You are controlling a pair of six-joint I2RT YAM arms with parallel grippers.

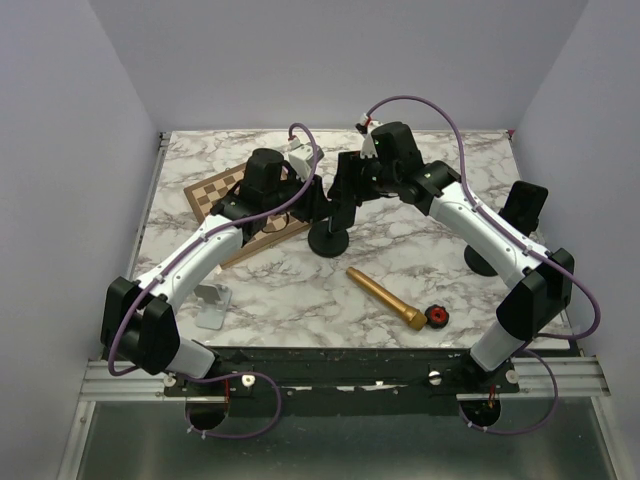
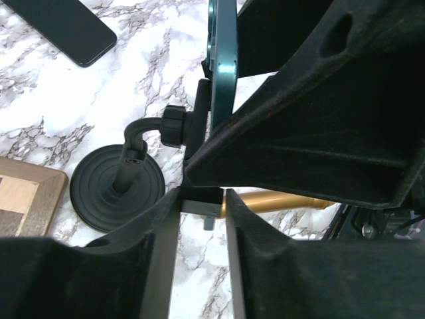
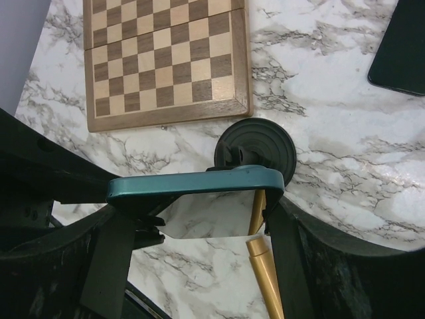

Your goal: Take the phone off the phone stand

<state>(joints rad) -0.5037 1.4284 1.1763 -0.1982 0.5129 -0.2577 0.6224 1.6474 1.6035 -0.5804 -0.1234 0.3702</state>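
Seen edge-on from the right wrist, the teal phone (image 3: 199, 183) is clamped between the right fingers (image 3: 287, 252). The left wrist view shows it seated in the phone stand (image 2: 119, 183), with the left fingers (image 2: 159, 259) slightly apart and empty.

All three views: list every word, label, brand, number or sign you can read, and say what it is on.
None: no text can be read in any view.
The phone, stand, chessboard and gold tube show no lettering, numbers or logos.
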